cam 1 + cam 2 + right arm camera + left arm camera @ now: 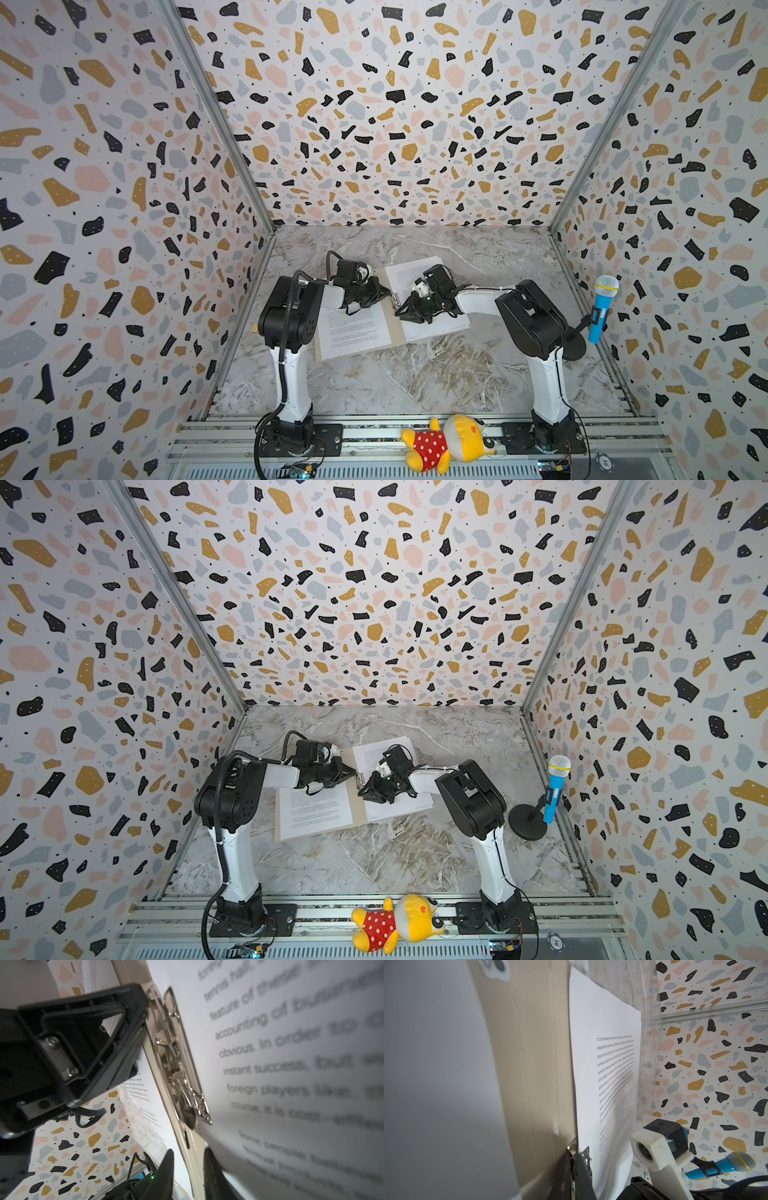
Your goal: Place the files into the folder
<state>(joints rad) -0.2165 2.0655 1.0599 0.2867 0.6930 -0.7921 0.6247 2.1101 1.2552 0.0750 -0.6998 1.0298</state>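
Tan folder (395,330) lying open mid-table, printed white sheets (357,332) on both halves, silver clip (176,1059) at spine. Left gripper (576,1159) pinched tight on clip. Right gripper (189,1151) parted slightly over spine.

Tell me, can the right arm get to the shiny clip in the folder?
Probably yes. The right gripper hangs open right by the clip, with nothing between them. The left gripper pinches only the clip's far end.
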